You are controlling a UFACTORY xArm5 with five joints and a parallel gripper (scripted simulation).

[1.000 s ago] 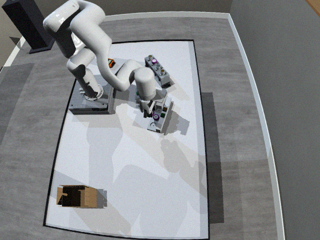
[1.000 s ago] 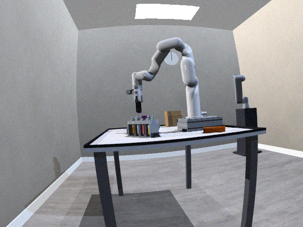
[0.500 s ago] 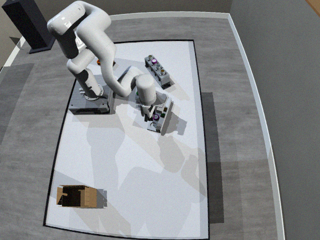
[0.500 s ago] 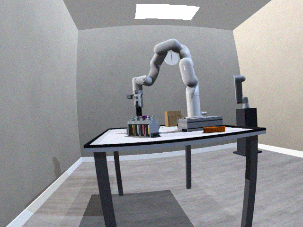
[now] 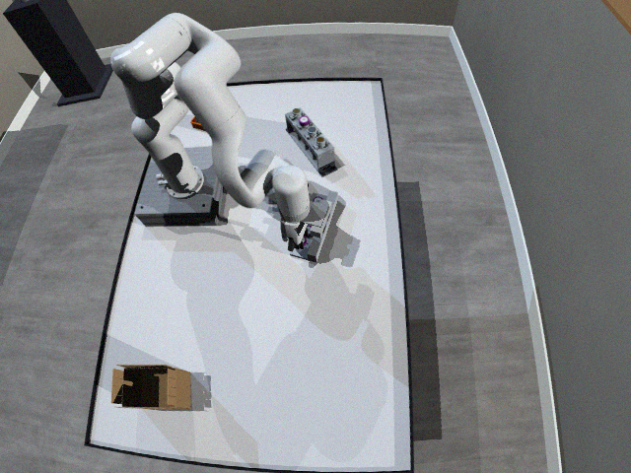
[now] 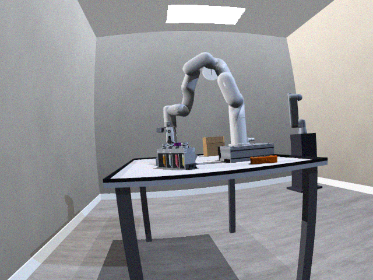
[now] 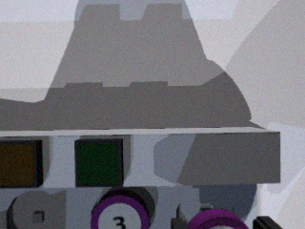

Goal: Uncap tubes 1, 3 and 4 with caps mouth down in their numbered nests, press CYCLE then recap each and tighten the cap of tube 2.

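Observation:
My gripper (image 5: 299,238) (image 6: 170,140) is shut on a purple cap (image 7: 216,220) (image 5: 305,243) and holds it low over the right end of the grey cap tray (image 5: 330,214) (image 7: 229,157). In the wrist view, a purple cap marked 3 (image 7: 119,217) lies in its nest, and the nest left of it (image 7: 35,217) is empty. The amber lamp (image 7: 16,164) and the green lamp (image 7: 98,162) are both dark. The decapping station (image 5: 312,142) (image 6: 175,158) stands farther out; one tube there carries a purple cap (image 5: 304,120), and the other tubes are open. The key housing is hidden under the arm.
An orange device (image 5: 196,122) (image 6: 263,158) lies near the arm's base. An open cardboard box (image 5: 153,386) (image 6: 213,145) stands at a table corner. A dark post with a second, grey robot arm on it stands by the table edge.

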